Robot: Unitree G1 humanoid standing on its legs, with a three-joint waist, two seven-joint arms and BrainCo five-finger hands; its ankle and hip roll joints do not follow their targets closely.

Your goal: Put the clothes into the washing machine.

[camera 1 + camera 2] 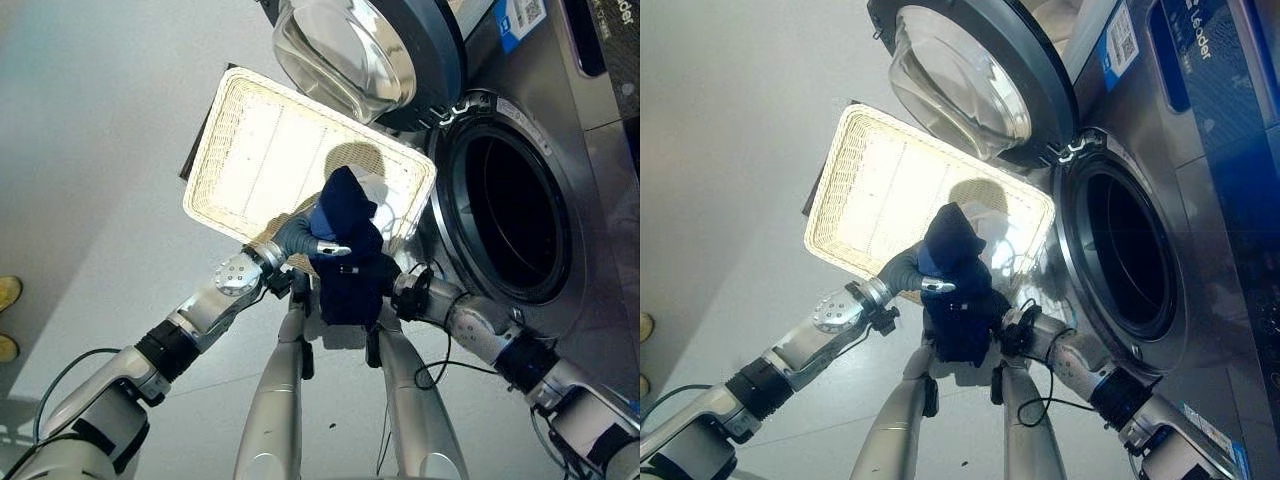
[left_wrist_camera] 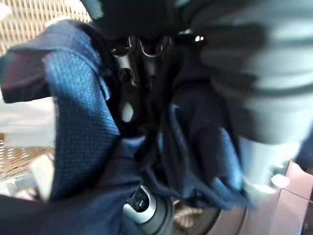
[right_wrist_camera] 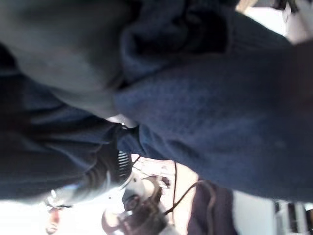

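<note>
A dark navy garment (image 1: 350,275) with a lighter blue patch hangs bunched between my two hands, over the near edge of the wicker basket (image 1: 215,130). My left hand (image 1: 298,237) rests against its left side, with a finger curled across the cloth. My right hand (image 1: 408,296) is pressed into the garment's lower right side and largely buried in the fabric (image 3: 220,107). Navy cloth (image 2: 83,122) wraps close around my left hand in the left wrist view. Just right of the garment stands the washing machine (image 1: 590,200), its dark drum opening (image 1: 510,215) uncovered.
The machine's round glass door (image 1: 350,50) is swung open above the basket's far right corner. Something white (image 1: 378,192) lies in the basket behind the garment. Yellow shoes (image 1: 8,292) show at the left edge on the pale floor.
</note>
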